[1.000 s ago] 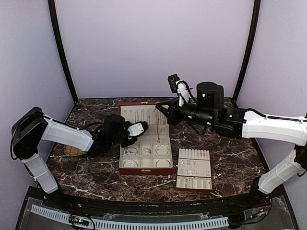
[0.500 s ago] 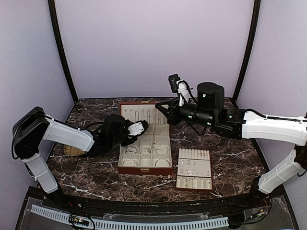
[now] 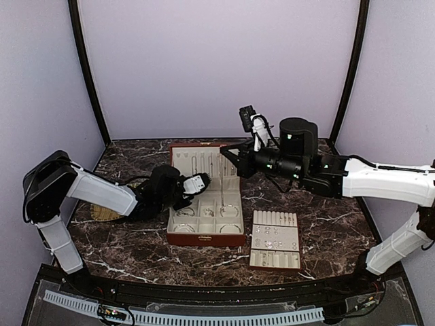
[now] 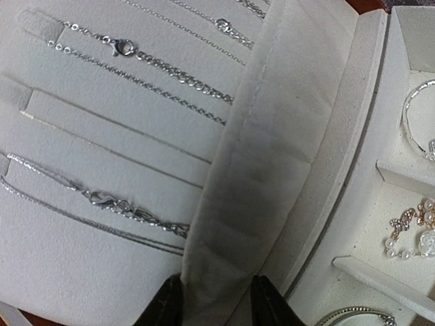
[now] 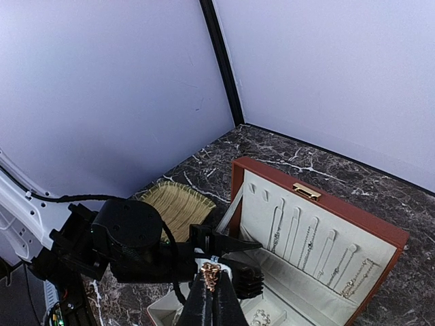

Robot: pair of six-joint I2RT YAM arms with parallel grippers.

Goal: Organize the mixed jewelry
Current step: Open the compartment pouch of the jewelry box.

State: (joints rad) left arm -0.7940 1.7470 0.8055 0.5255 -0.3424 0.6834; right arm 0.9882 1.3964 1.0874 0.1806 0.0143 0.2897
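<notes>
— Anything different from a second ago?
— Only on the left. Narrowing of the left claw (image 4: 216, 307), now astride the cream flap (image 4: 231, 204) along the hinge of the red-brown box (image 3: 204, 242). Upper arm swung in closer too. Fabric against both pads, yet cannot tell whether truly pinched or merely closing.
— And the right?
— No shift at all. Right claw (image 5: 212, 288) pressed together on a long gold-tinted necklace (image 5: 209, 274), aloft over the open box.
— Meaning for the sorting?
— Probably steadying or clearing the flap so the piece can go down into a compartment. Not yet dropped.
— Contents?
— On the lid lining, thin silver chains (image 4: 170, 71) laid in rows. In one compartment a bangle (image 4: 416, 115), in the neighbouring one pearly gold bits (image 4: 408, 227), in a third another hoop (image 4: 353, 314). Just right of the box on the desk (image 3: 326, 224), the slotted tray (image 3: 275, 219), with tiny silvery studs (image 3: 272, 239) across its middle band. Behind the left arm, the woven mat (image 5: 178, 204), seemingly bare from the right wrist view.
</notes>
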